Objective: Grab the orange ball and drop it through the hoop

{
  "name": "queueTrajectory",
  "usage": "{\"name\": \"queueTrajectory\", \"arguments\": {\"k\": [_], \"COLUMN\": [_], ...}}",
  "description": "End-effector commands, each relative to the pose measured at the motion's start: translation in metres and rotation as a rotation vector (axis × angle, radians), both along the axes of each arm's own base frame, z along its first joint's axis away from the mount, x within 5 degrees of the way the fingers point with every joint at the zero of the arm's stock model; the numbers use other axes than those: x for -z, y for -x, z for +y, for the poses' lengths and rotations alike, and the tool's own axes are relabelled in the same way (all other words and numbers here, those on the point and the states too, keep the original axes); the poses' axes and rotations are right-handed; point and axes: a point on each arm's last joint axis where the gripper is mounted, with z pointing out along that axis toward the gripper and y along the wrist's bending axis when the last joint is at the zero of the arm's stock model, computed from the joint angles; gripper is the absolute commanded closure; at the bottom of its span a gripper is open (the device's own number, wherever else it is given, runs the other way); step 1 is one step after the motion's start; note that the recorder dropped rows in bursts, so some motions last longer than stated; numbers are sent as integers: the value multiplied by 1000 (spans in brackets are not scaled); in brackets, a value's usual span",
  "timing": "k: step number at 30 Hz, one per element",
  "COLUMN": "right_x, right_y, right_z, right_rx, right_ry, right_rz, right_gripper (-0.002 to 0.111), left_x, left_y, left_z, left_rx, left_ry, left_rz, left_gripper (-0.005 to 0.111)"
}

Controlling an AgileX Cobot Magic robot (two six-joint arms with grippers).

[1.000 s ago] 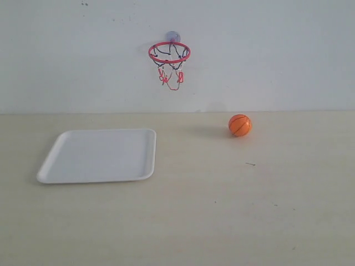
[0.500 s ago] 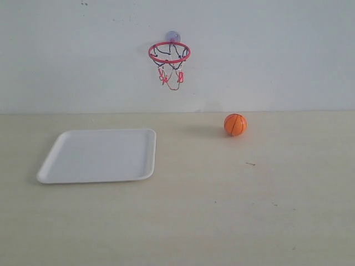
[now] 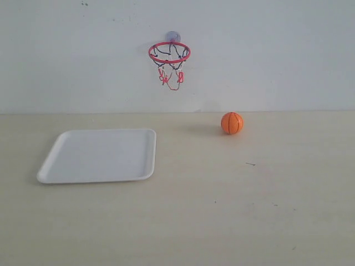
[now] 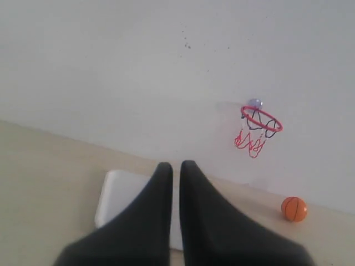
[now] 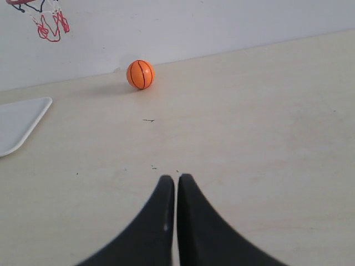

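The orange ball point(image 3: 232, 123) lies on the table close to the wall, right of centre; it also shows as the orange ball point(image 4: 294, 209) and the orange ball point(image 5: 140, 74) in the wrist views. The hoop point(image 3: 169, 52) hangs on the wall above and left of it, with a red rim, dangling net and bluish suction cup; the hoop point(image 4: 260, 119) is whole in the left wrist view, and only the net point(image 5: 47, 22) in the right. My left gripper point(image 4: 176, 165) and right gripper point(image 5: 176, 178) are shut, empty, far from the ball. Neither appears in the exterior view.
A white rectangular tray point(image 3: 100, 155) lies flat on the left half of the beige table point(image 3: 222, 210), below and left of the hoop. A small dark speck point(image 3: 250, 164) lies in front of the ball. The white wall point(image 3: 277, 55) stands just behind the ball.
The ball has rolled slowly to the left along the wall, toward the hoop's side. My left gripper has moved too; nothing else has.
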Motion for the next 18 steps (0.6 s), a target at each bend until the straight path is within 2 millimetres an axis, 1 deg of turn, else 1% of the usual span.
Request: {"name": "queueTrajectory", "arguments": {"k": [1,4,7,9,11,13,16,18], "right_x": [-1,-1,-1,-1,-1,-1,-1,-1], "right_y": [0,0,0,0,0,0,0,0], "right_z": [0,0,0,0,0,0,0,0], "right_rx": [0,0,0,0,0,0,0,0], "right_ry": [10,10,10,10,10,10,10,10], "right_rz": [-13,-13,-13,-13,-13,-13,-13,-13], "right_gripper": [107,107,107,107,107,107,107,107], "left_x": [16,31,48,49,56,57,62,62], "left_y": [-4,-7,-10,-10,-9,-9,-8,-8], "left_z": [1,1,1,1,0,0,2,2], "left_rx": [-10,-12,-13,-13,0,3,0,-2], "left_ry": [-31,-101,-119,-121,-150,-159,-235,-249], "left_rz": [44,55,91,93,159,177,224,230], "left_gripper": [103,103,103,103,103,103,103,103]}}
